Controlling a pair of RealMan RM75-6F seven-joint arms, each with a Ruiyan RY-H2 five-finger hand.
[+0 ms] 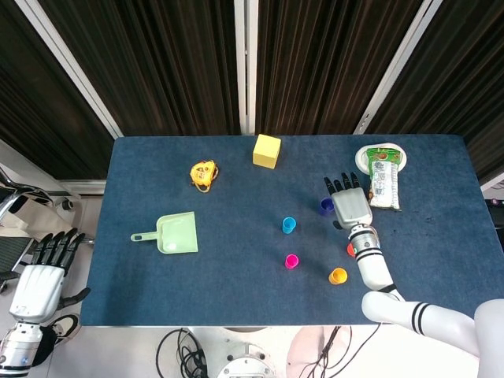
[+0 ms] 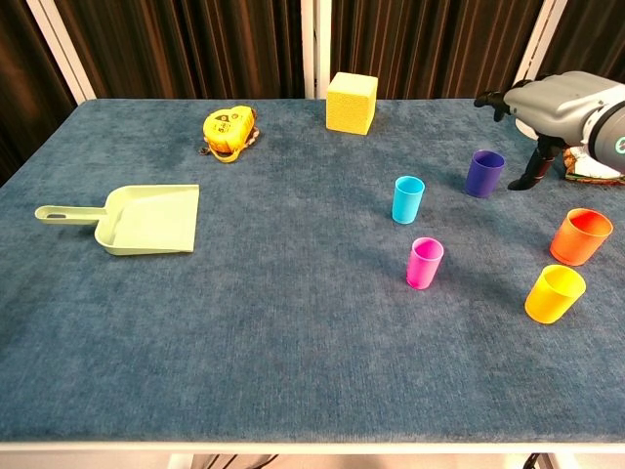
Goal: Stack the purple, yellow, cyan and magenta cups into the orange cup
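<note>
The purple cup stands upright at the table's right middle; in the head view the purple cup is partly covered by my right hand. That right hand hovers just right of and above it, fingers spread, holding nothing. The cyan cup and the magenta cup stand to the left. Near the right edge are the orange cup and the yellow cup; my forearm hides most of the orange cup from the head camera. My left hand hangs open beyond the table's left edge.
A green dustpan lies at the left. A small yellow toy backpack and a yellow block sit at the back. A snack bag rests on a white plate at the back right, just behind my right hand.
</note>
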